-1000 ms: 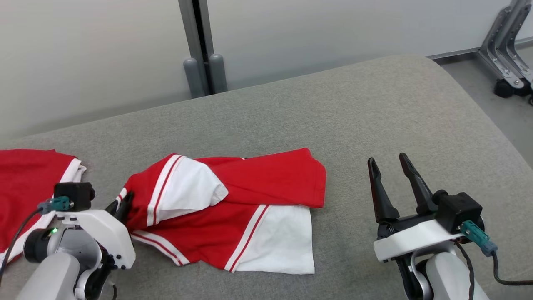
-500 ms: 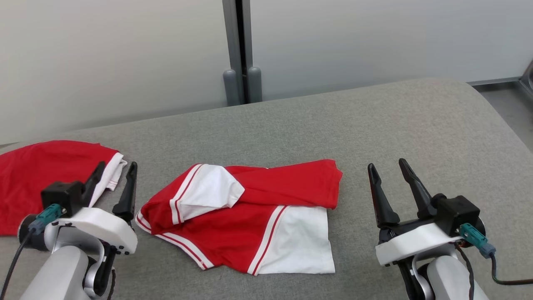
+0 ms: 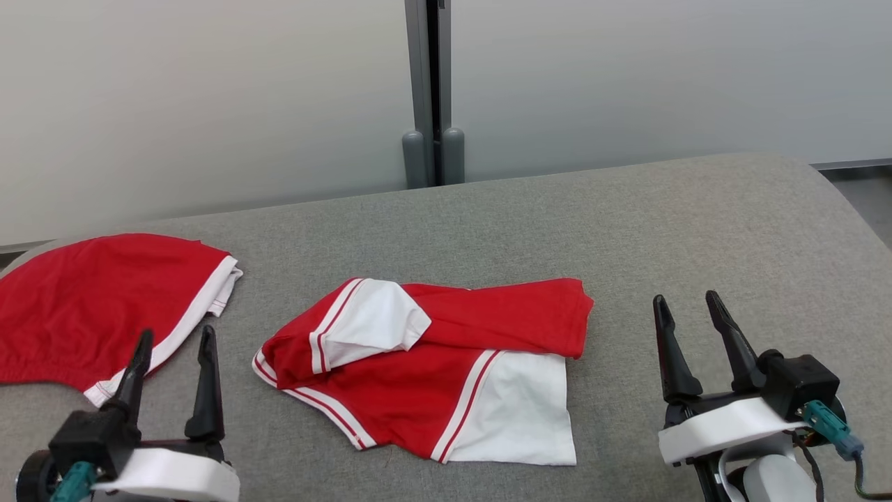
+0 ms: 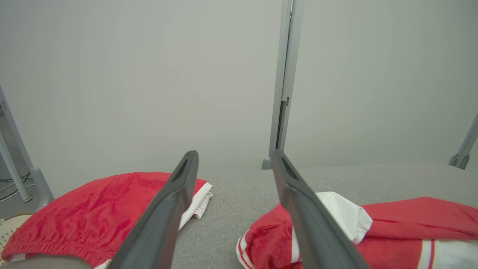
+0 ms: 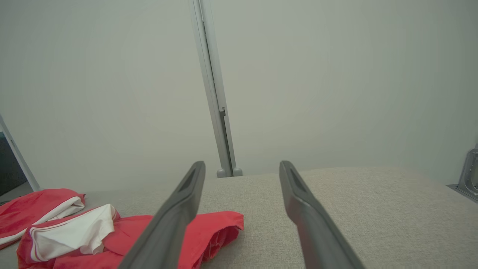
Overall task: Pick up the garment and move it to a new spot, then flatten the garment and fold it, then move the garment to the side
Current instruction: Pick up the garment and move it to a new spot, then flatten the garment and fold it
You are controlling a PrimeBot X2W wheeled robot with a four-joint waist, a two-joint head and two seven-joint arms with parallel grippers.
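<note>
A red and white garment (image 3: 425,369) lies folded on a grey padded table (image 3: 627,230), near the middle of the head view. It has a white panel at its lower right corner and a white, red-striped flap turned over its upper left part. The left gripper (image 3: 175,333) sits at the lower left, its two dark fingers spread apart and pointing up, holding nothing. The garment's left edge lies to its right, near but not touching. The right gripper (image 3: 686,298) sits at the lower right, its fingers likewise parted and empty, with a strip of bare grey padding between it and the garment's right edge. The garment rests between the two grippers, outside both sets of jaws. A second red cloth (image 3: 97,307) with white trim lies flat at the far left of the table, just beyond the left gripper's fingertips. In the left wrist view the garment is at the lower right, partly behind one finger, the red cloth is at the lower left behind the other, and bare padding shows in the gap between them. In the right wrist view the garment lies at the lower left, partly behind one finger. A pale wall (image 3: 209,104) with a grey upright post (image 3: 432,90) stands behind the table
</note>
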